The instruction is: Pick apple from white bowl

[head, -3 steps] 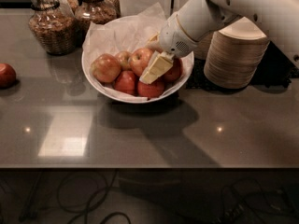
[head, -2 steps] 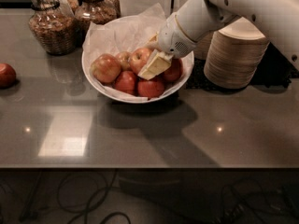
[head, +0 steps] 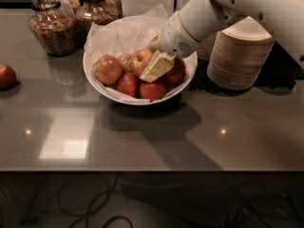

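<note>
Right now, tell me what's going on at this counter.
The robot's arm reaches in from the right, with its gripper down inside the white bowl, right against the apple near the middle of the pile. The apple sits in the bowl among smaller red ones, not yet lifted. A lone apple lies on the counter at far left.

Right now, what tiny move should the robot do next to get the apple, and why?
Probably lift the gripper with the apple up out of the bowl, if it has hold of it. The gripper sits low in the white bowl, right at that apple, with its fingers around it, but it is not clear whether they are closed on it.
</note>
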Motion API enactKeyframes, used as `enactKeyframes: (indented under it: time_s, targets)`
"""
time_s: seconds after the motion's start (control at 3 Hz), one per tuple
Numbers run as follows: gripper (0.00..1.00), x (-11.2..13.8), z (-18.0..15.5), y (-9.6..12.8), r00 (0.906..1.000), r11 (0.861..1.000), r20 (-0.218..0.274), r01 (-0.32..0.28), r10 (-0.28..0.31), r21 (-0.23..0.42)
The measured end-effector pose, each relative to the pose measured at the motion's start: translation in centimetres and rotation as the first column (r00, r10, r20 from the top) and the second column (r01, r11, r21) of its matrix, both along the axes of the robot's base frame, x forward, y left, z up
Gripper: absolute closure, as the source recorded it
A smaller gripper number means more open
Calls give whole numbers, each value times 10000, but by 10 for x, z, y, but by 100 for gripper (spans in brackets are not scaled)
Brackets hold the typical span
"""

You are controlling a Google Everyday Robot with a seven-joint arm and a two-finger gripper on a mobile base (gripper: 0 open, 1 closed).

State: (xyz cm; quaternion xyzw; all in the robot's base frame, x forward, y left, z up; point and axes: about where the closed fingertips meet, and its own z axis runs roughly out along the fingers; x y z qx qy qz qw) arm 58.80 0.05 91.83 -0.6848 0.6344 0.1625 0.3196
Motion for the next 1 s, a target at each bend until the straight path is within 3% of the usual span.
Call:
enactKeyframes:
  time_s: [0.33, 0.67, 1.0]
  targets:
    - [100, -13, 34, 19, 9959, 9962, 599, -715, 684, 507]
    - [100, -31, 68, 41, 9815, 9815, 1251, -1587, 1450, 1072]
    - [100, -31, 68, 41, 9815, 9815, 1252, -1586, 1449, 1073]
